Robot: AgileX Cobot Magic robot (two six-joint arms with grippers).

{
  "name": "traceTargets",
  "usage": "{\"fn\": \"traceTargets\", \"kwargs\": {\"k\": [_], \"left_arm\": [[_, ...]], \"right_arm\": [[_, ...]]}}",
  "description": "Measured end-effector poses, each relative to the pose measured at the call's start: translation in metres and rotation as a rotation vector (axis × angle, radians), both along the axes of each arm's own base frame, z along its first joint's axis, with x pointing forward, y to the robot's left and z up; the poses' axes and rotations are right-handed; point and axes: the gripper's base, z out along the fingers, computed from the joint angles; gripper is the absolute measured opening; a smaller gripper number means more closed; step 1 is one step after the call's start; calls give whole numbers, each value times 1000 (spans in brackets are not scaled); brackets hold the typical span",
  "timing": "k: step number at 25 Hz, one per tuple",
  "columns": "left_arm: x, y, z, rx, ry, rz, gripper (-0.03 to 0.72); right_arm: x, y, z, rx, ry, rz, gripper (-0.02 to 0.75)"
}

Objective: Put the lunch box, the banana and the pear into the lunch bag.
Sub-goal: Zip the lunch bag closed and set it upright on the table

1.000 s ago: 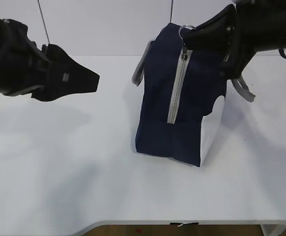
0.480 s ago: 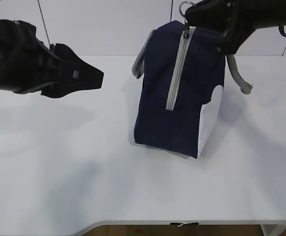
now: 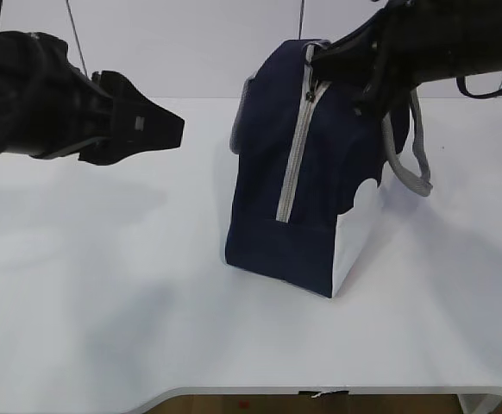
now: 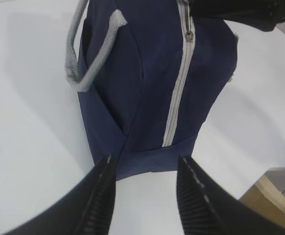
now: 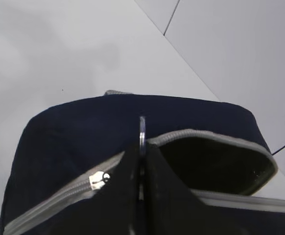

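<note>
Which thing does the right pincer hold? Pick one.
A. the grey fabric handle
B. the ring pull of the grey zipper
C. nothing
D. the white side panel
B: in the right wrist view the right pincer is shut on the metal ring pull atop the boxy navy-blue fabric lunch bag.

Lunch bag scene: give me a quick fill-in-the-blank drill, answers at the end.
1. The right gripper is shut on the zipper's ring ____.
2. The lunch bag is mostly navy ____ in colour.
3. In the left wrist view, the left gripper is ____, holding nothing.
4. In the right wrist view, the top of the bag behind the ring pull is already ____.

Missing words: pull; blue; open; unzipped
</note>
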Motion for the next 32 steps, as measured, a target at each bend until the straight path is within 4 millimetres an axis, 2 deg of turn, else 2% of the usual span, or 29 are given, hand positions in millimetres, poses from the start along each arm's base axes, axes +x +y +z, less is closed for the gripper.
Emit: {"fn": "traceTargets", "kwargs": {"k": [5, 9, 13, 27, 32], "left_arm": [[1, 0, 2, -9, -18, 11, 317], [3, 0, 1, -14, -27, 19, 317], [8, -3, -5, -5, -21, 28, 317], [37, -13, -27, 9, -97, 111, 327], [49, -27, -28, 40, -125, 77, 343]], "right_arm": [[4, 0, 2, 14, -3, -15, 6], [4, 4, 13, 45, -14, 19, 6], [2, 6, 17, 65, -7, 45, 6], [3, 6, 17, 74, 3, 36, 6], [3, 6, 17, 75, 4, 36, 6]]}}
